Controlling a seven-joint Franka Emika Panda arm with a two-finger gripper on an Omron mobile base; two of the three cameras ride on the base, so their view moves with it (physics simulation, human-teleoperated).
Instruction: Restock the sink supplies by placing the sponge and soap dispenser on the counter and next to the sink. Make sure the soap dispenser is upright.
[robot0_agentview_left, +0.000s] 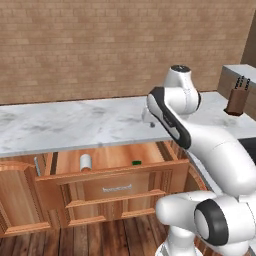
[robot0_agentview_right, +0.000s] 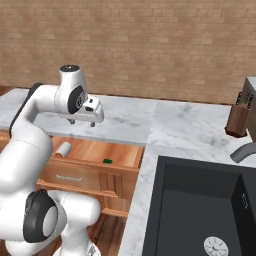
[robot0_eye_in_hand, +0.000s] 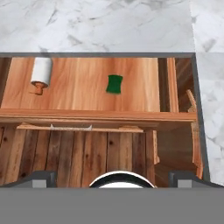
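Floor: farthest from the hand camera, dark reddish wood planks running lengthwise, right below the drawer front.
Drawer: pulled open under the counter, warm orange-brown wood with a visible grain and a smooth flat bottom. The front panel has a thin pale metal handle.
Soap dispenser: small white cylinder lying on its side in the drawer, toward its left end as the hand camera sees it, so not upright. The orange-brown pump top sticks out past the white body toward the drawer front. In the left base view it's a little white roll on the drawer floor.
Sponge: tiny flat green rectangle with a darker edge, flat on the drawer bottom, well apart from the soap dispenser and nearer the drawer's middle. It also shows as a green speck from the sides.
Counter: white-grey veined marble, thin edge, smooth and glossy, sitting right above the drawer.
Sink: big dark grey rectangular basin set into the counter, off to the side of the drawer, plain smooth walls and a round metal drain at the bottom.
Knife block: brown wood with black handles, on the counter beyond the sink.
Gripper: hangs over the counter edge above the drawer, holding nothing. The fingers are wide apart.
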